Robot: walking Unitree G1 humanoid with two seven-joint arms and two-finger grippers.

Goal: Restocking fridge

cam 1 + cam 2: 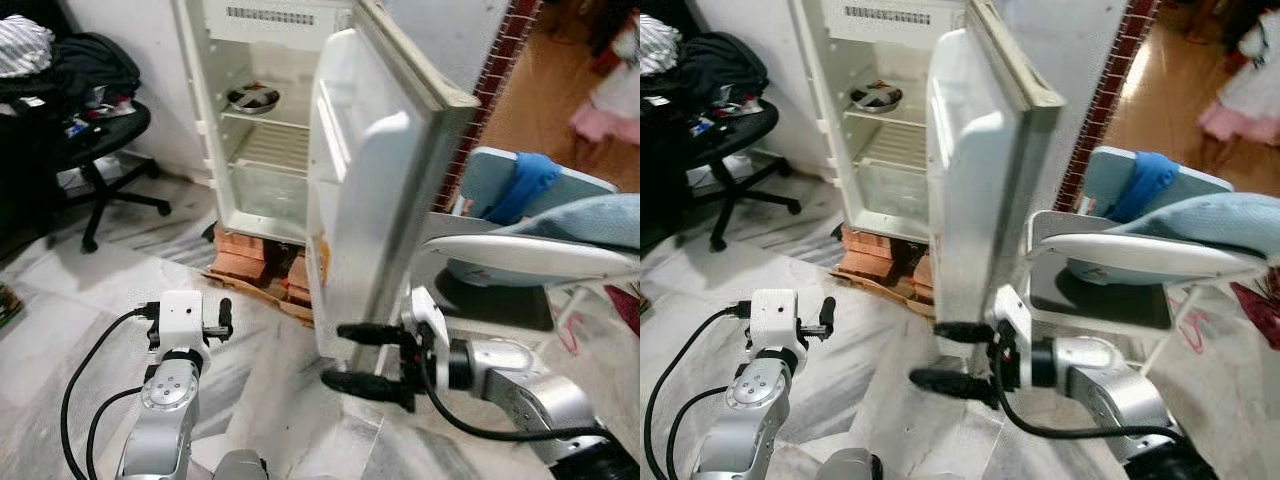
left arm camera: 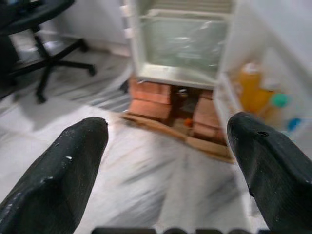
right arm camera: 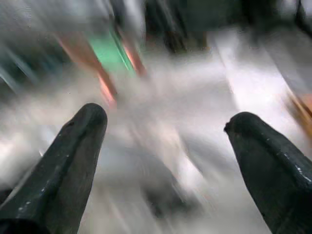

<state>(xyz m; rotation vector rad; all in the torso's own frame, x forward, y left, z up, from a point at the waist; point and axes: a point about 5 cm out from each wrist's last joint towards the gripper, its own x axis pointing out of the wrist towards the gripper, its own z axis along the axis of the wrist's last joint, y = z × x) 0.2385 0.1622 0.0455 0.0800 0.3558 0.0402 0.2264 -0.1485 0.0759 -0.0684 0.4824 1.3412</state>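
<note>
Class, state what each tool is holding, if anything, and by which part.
Nothing is held. The left tool and right tool are both open and empty.

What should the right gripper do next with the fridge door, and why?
Probably slide the open right gripper onto the fridge door's lower edge and swing it wider: the door stands half open, partly covering the shelves, and both grippers are empty.
</note>
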